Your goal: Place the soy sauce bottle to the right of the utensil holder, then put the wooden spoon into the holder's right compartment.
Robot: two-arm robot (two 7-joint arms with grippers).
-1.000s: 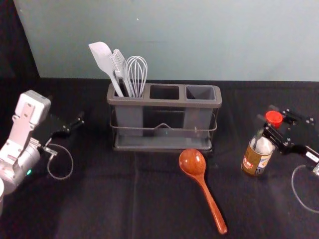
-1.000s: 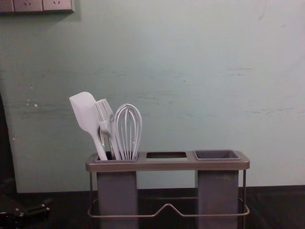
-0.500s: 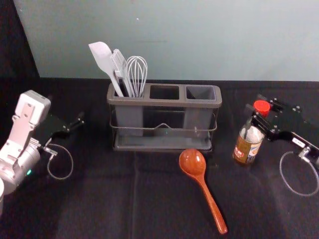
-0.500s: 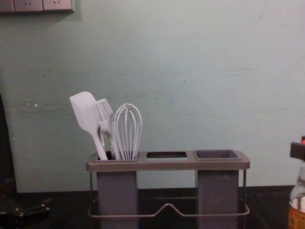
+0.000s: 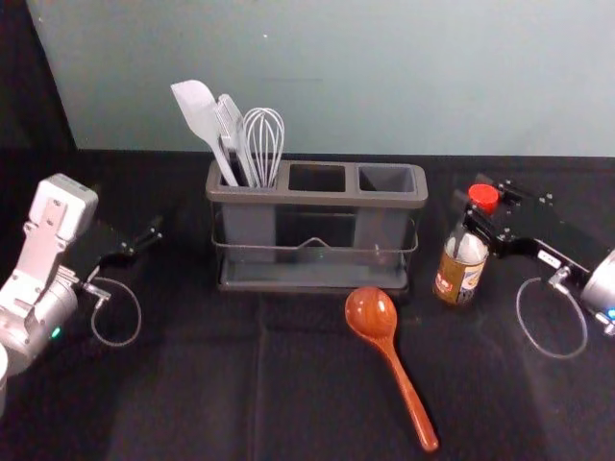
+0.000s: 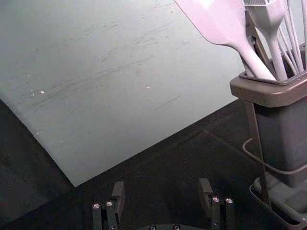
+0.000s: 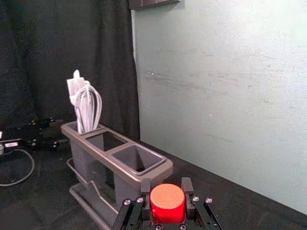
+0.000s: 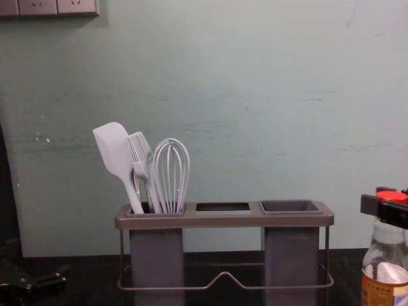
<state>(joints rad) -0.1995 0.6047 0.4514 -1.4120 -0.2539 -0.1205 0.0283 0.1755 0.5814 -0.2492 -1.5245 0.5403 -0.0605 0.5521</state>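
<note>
My right gripper (image 5: 478,213) is shut on the neck of the soy sauce bottle (image 5: 459,272), just under its red cap, to the right of the utensil holder (image 5: 317,199). In the right wrist view the red cap (image 7: 167,199) sits between the fingertips of that gripper (image 7: 167,189). The bottle (image 8: 385,280) looks upright in the chest view. In front of the holder lies the wooden spoon (image 5: 384,331), bowl toward the holder. The holder's right compartment (image 5: 387,179) holds nothing. Off to the left my left gripper (image 5: 144,240) is parked; its own wrist view shows it (image 6: 164,191) open.
A white spatula (image 5: 199,114), a brush (image 5: 231,129) and a whisk (image 5: 262,140) stand in the holder's left compartment. Behind the table rises a pale wall (image 5: 384,77). Dark cloth (image 5: 173,384) covers the table.
My right gripper and the bottle have moved left toward the holder and slightly back, and both now appear at the chest view's right edge. The left arm, holder and spoon have stayed put.
</note>
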